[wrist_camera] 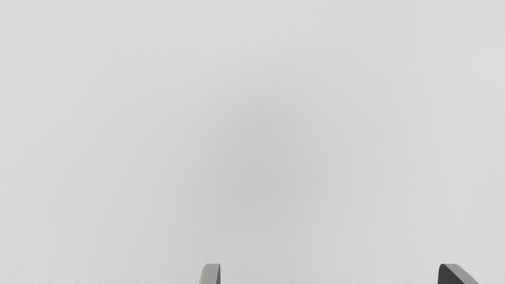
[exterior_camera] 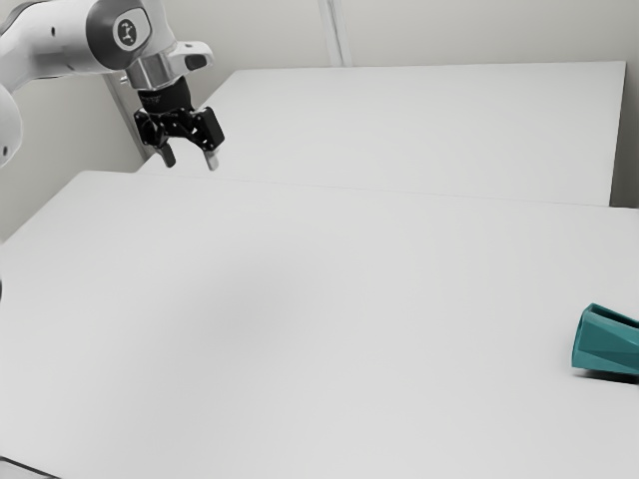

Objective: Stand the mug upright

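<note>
My gripper [exterior_camera: 190, 161] hangs high above the table at the exterior view's upper left, its two fingers spread apart with nothing between them. In the wrist view the gripper [wrist_camera: 330, 273] stands open over bare white surface. A teal, faceted mug [exterior_camera: 606, 341] lies on its side at the exterior view's right edge, partly cut off by the frame. It is far from the gripper. No handle can be made out on the part that shows.
The white tabletop [exterior_camera: 329, 299] stretches between the gripper and the mug. Behind it is another white surface [exterior_camera: 429, 130], with pale walls around. A dark-edged object [exterior_camera: 25, 469] shows at the exterior view's lower left corner.
</note>
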Robot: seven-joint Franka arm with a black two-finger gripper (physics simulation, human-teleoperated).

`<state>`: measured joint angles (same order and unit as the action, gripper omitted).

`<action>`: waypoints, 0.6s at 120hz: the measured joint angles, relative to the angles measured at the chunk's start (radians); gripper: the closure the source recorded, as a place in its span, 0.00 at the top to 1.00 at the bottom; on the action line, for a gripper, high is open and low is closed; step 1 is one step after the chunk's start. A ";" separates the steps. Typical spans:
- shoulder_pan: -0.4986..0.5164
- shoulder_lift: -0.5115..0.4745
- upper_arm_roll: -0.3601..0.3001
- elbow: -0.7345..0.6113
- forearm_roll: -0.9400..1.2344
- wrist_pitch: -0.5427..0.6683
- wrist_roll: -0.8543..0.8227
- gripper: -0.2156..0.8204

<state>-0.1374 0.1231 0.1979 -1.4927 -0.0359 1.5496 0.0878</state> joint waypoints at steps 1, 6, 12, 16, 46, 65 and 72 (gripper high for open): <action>0.000 0.000 0.000 0.000 0.000 0.000 0.000 0.79; -0.001 0.000 0.000 0.000 0.000 -0.001 0.000 0.79; -0.001 0.000 0.000 0.000 0.000 -0.003 0.001 0.79; -0.001 0.000 0.000 0.000 0.000 -0.003 0.001 0.79; -0.009 -0.001 -0.062 -0.017 -0.050 -0.009 0.000 0.79; -0.011 -0.001 -0.130 -0.095 -0.185 0.034 -0.002 0.79; -0.010 -0.001 -0.172 -0.139 -0.230 0.078 -0.003 0.79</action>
<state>-0.1469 0.1218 0.0258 -1.6322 -0.2659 1.6275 0.0849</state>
